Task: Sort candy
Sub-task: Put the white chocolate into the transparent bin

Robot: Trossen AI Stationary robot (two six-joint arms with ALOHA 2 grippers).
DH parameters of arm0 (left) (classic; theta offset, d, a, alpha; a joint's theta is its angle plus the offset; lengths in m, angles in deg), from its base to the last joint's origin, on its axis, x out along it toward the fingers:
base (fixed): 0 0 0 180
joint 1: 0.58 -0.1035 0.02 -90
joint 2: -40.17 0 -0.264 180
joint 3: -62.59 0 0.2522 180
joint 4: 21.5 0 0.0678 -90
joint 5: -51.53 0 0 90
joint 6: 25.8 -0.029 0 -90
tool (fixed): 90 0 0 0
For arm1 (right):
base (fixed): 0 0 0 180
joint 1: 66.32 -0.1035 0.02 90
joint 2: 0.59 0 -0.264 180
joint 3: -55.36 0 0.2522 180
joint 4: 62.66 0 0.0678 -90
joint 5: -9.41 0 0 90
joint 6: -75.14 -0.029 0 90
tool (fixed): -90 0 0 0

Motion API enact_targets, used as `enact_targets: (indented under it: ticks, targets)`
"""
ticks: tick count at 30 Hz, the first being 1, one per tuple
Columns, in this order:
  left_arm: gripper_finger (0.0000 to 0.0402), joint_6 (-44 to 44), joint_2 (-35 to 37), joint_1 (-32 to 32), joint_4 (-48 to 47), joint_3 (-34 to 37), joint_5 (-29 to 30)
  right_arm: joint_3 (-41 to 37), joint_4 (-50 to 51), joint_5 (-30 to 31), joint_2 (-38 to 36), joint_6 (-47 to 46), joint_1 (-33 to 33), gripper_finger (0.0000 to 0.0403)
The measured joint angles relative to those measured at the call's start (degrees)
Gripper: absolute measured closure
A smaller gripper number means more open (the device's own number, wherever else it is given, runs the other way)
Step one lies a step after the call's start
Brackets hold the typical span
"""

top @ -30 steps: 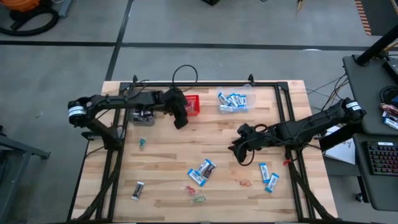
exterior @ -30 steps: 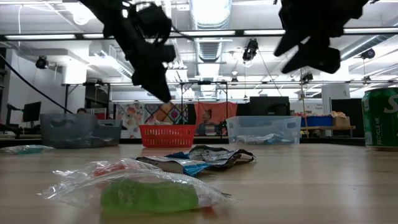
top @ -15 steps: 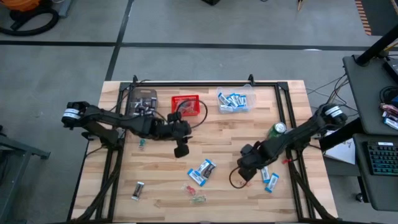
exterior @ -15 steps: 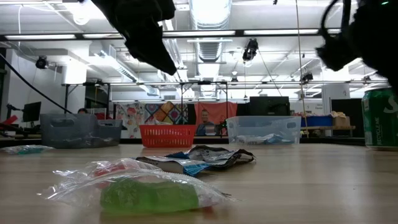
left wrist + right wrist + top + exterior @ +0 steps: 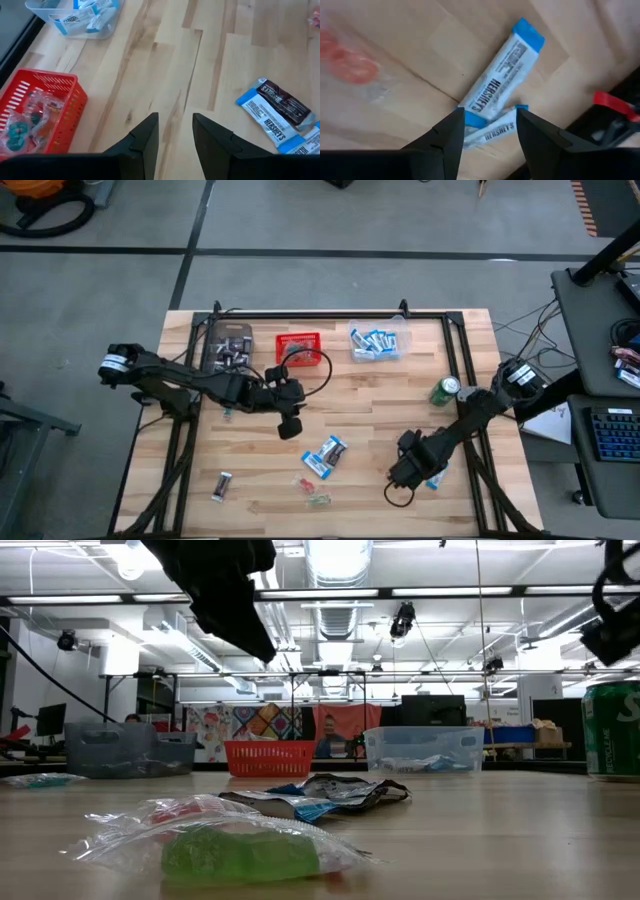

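Candy lies scattered on the wooden table: a blue-and-white and brown pile (image 5: 325, 455), two blue-and-white packets (image 5: 434, 472), a dark bar (image 5: 221, 485) and small red and green pieces (image 5: 312, 490). My left gripper (image 5: 288, 425) hangs open over bare wood between the red basket (image 5: 298, 348) and the pile (image 5: 272, 112); its own view shows the fingers (image 5: 175, 120) apart. My right gripper (image 5: 405, 472) is open, and its fingers (image 5: 490, 114) stand on either side of the two overlapping packets (image 5: 500, 82), touching nothing that I can see.
A clear bin of blue packets (image 5: 375, 342) and a grey bin of dark bars (image 5: 228, 350) flank the red basket at the far edge. A green can (image 5: 445, 390) stands near the right rail. A green sweet in clear wrap (image 5: 240, 850) lies close to the low camera.
My left gripper has moved from beside the red basket toward the table's near edge, stopping short of the middle pile. My right gripper has travelled toward the near edge and down, from the table's right centre to the two blue-and-white packets. No candy has moved.
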Motion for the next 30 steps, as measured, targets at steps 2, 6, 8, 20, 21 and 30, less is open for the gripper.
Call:
enact_targets:
  ticks: [2,6,8,20,21,30]
  targets:
    - [0.0299,0.2,0.0,0.0,0.2,0.0,0.0,-2.0,-2.9,0.1,-0.1,-0.9,-0.1,0.0228]
    - [0.0299,0.9,0.0,0.0,0.5,0.0,0.0,-5.4,-6.9,1.2,0.0,-1.8,0.0,0.0215]
    - [0.0299,1.4,0.0,0.0,0.5,0.0,0.0,-6.9,-9.2,2.4,0.2,-1.5,0.0,0.0212]
    - [0.0299,2.5,0.0,0.0,1.1,0.0,0.1,-9.1,-13.6,7.9,-0.3,1.0,0.5,0.0337]
    - [0.0299,2.5,0.0,0.0,1.2,0.1,0.1,-9.0,-13.5,8.2,-0.5,1.5,0.5,0.0355]
    - [0.0299,4.6,0.0,1.2,2.2,1.4,0.0,-5.1,-16.0,17.5,-5.8,11.5,2.2,0.0380]
